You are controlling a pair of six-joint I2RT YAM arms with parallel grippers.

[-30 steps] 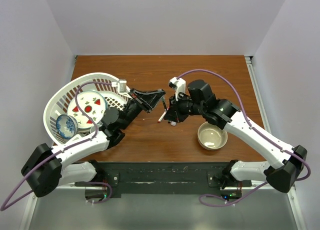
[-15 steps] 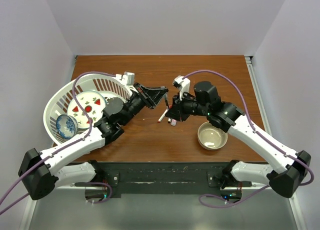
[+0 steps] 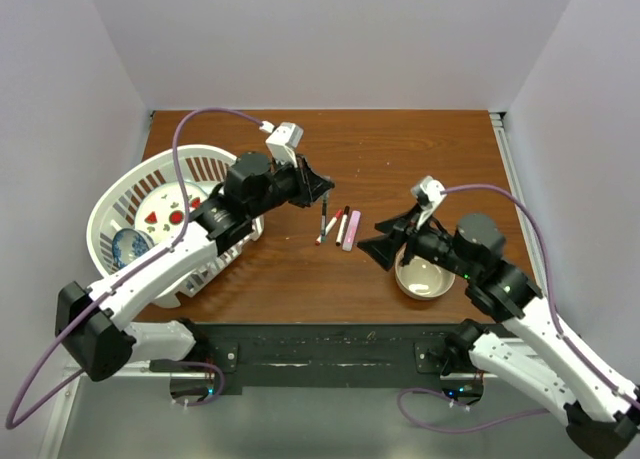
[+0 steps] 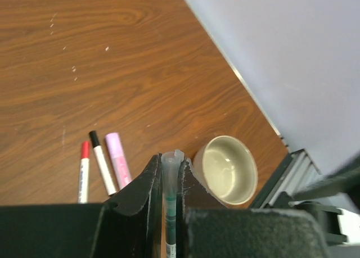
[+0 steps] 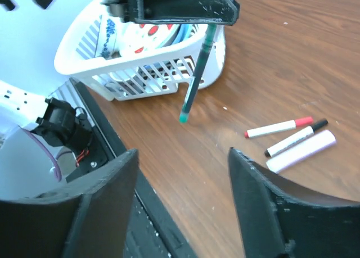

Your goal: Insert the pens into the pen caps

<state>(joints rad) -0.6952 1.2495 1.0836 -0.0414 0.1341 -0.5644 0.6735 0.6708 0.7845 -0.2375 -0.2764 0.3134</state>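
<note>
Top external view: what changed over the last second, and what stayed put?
The right gripper pulled back from the middle of the table toward the bowl, fingers open and empty. The left gripper turned nearly in place, the thin dark pen clamped and hanging down. The three pens on the table, now uncovered, seem unmoved; the basket and bowl stayed.

Even, bright overhead light; the table (image 3: 400, 149) shows soft glare and faint shadows. Near gripper parts in both wrist views blur; the overhead view stays sharp.
</note>
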